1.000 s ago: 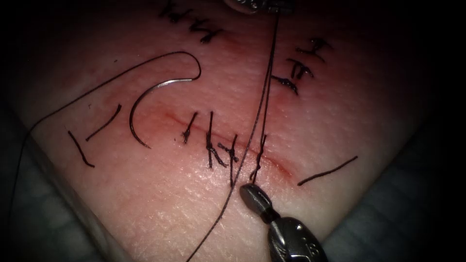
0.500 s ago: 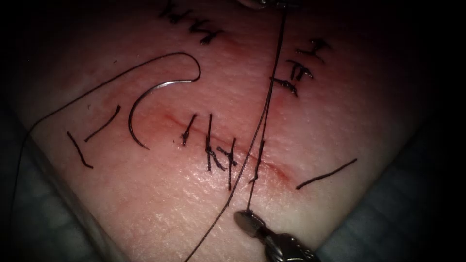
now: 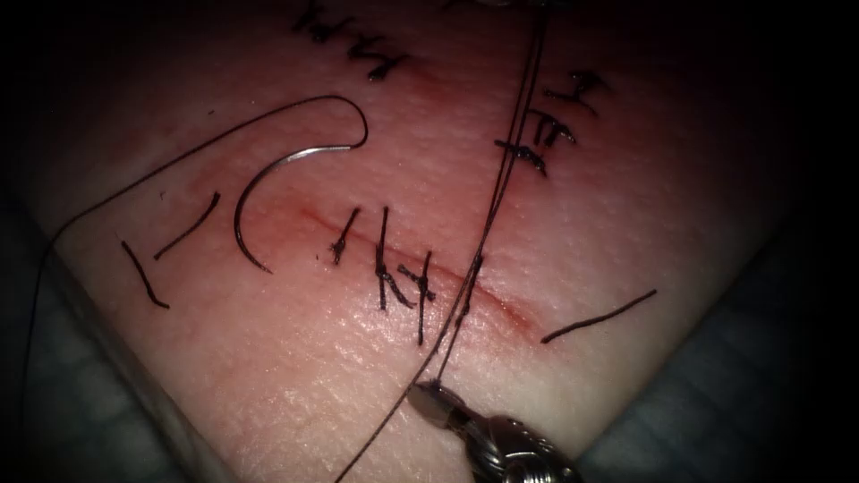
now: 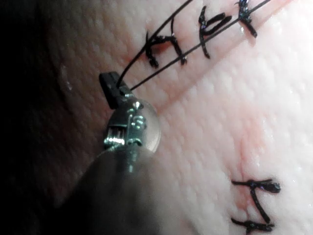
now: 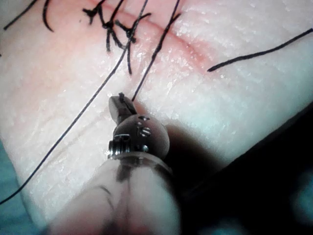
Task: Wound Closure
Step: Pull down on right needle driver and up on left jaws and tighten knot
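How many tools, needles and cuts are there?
Tools: 2, the left tool and the right tool, each shut on the thread.
Needle: 1, held by neither, lying on the tissue to the left of the cut.
Cut: 1.
Total: 4.

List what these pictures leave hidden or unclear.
- Endoscope view: the left tool's tip is cut off by the upper edge.
- Endoscope view: the thread trailing from the free needle, which lies on the tissue, fades into the dark edge.
- Right wrist view: the right tool grips thread; its jaw tips hide the thread's end.
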Motion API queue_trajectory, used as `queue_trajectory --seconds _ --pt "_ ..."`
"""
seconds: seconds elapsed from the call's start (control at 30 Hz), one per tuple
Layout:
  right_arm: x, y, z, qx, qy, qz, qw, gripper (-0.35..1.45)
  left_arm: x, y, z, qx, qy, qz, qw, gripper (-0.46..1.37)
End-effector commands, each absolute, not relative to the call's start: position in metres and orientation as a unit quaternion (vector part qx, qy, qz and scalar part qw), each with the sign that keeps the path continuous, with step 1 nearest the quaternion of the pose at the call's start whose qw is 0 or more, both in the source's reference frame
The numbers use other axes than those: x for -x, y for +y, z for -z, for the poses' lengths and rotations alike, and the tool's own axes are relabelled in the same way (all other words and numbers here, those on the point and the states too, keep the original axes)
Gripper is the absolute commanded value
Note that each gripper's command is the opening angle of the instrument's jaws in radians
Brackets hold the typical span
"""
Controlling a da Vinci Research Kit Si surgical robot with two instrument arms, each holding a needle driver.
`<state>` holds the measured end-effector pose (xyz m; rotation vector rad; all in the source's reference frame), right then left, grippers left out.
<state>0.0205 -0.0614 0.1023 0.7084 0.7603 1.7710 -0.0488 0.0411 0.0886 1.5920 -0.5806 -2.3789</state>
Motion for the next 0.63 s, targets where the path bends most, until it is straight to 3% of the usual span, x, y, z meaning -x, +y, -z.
queue_trajectory --seconds 0.03,0.63 --pt "-0.0202 -0.0613 -0.1022 -0.292 0.319 -0.739 0.516 -0.35 0.0487 0.0408 -0.0888 -0.541 -0.193 0.811 0.111 -0.35" --pt "-0.0202 -0.0615 -0.1018 -0.292 0.329 -0.738 0.512 -0.35 0.0480 0.0405 -0.0891 -0.548 -0.186 0.808 0.110 -0.35"
